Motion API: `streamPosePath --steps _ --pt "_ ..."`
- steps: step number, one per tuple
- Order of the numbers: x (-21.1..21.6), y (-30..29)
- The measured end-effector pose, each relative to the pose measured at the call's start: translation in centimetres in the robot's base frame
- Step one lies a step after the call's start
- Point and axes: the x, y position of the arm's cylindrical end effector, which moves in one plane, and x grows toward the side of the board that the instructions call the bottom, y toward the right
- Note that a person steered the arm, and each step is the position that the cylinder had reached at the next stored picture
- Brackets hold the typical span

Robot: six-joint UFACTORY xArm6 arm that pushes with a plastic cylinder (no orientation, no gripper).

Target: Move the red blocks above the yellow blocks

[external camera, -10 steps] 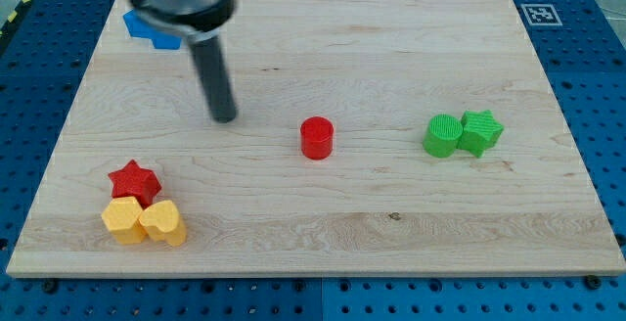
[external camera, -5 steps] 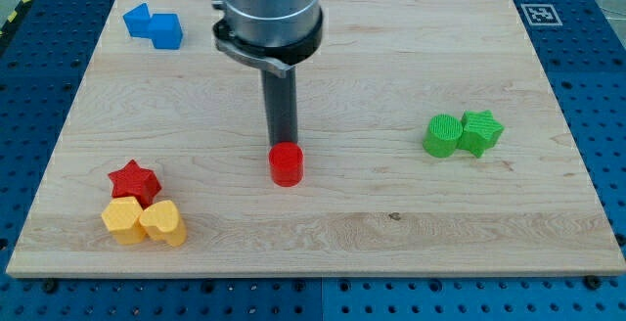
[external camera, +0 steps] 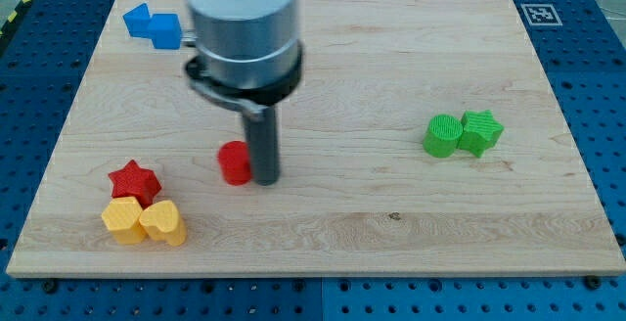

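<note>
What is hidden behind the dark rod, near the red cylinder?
My tip stands at the red cylinder's right side, seemingly touching. The rod covers that block's right edge and a strip of the board; no other block shows there.

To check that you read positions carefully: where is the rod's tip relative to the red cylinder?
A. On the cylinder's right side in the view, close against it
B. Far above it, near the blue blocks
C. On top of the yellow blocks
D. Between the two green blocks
A: my tip stands right beside the red cylinder, on the view's right of it.
</note>
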Motion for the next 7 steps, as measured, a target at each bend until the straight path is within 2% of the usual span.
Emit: streamPosePath --steps 3,5,6,7 --pt "-4.8 -0.5" --pt "-2.7 -3.7" --pt "-2.8 -3.4" --pt "-3.8 0.7"
